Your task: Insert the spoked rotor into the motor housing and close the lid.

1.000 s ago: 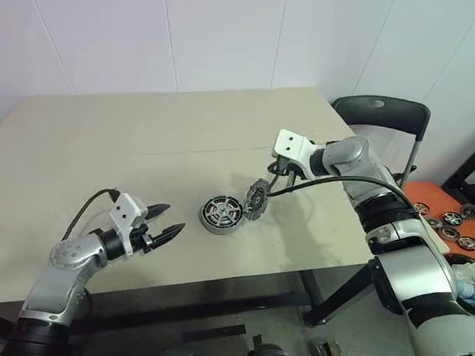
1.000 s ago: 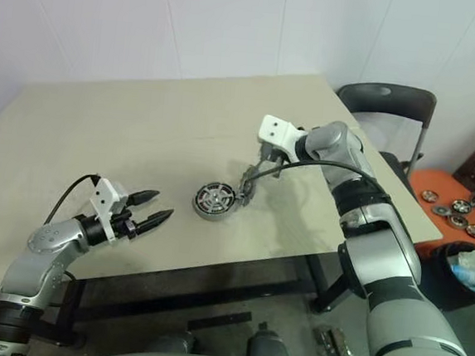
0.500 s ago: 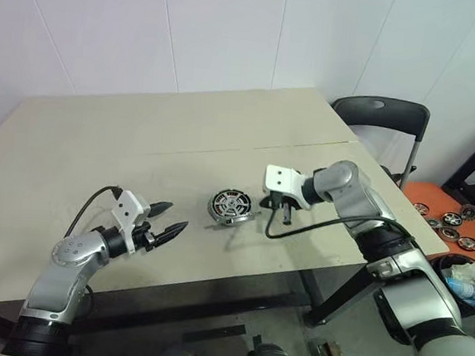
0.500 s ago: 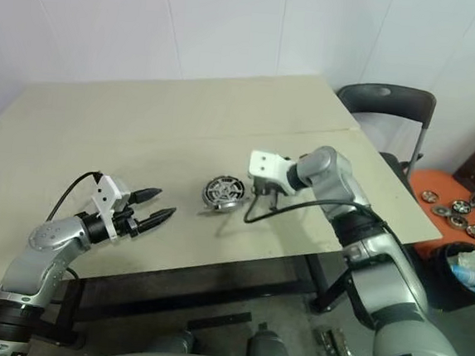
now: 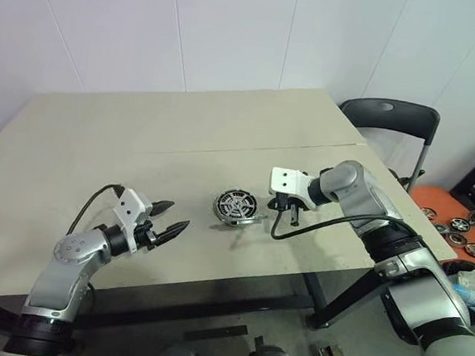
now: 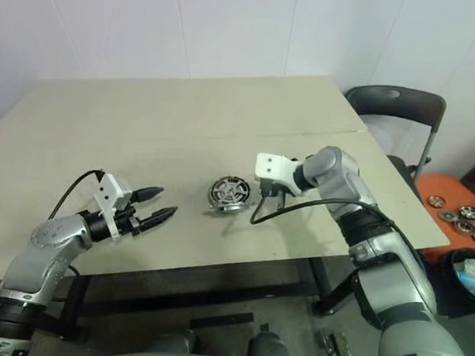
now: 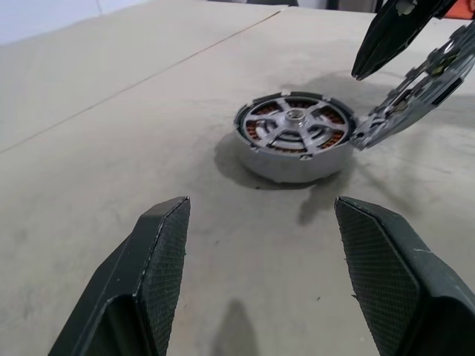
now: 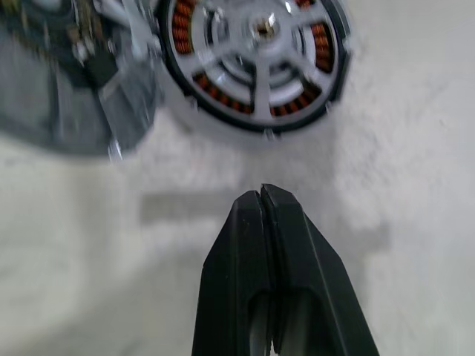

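The motor housing [image 7: 295, 145] sat flat near the middle of the beige tabletop [image 5: 140, 149], with the spoked rotor [image 7: 292, 122] already seated inside it: silver spokes radiated from a central hub, and copper-coloured windings showed through the gaps. The lid [image 7: 419, 87] was not closed. It leaned tilted, its lower edge meeting the rim of the housing on the side toward the right arm and its far edge raised off the tabletop, so the housing remained uncovered. The right tool [image 8: 261, 194] had its 2 black fingers pressed together with nothing between them; it pointed steeply down toward the tabletop just beside the housing and close to the propped lid, and whether its tip touched the lid could not be told. The left tool [image 5: 170, 220] hovered low above the near left part of the tabletop, well apart from the housing, its 2 fingers spread wide and empty, aimed roughly level toward the housing. Beyond the far right corner of the tabletop stood a dark chair [image 5: 389, 123]. Farther right, an orange tray [image 5: 434, 208] held several more round motor parts [image 5: 465, 221], too small to tell apart.
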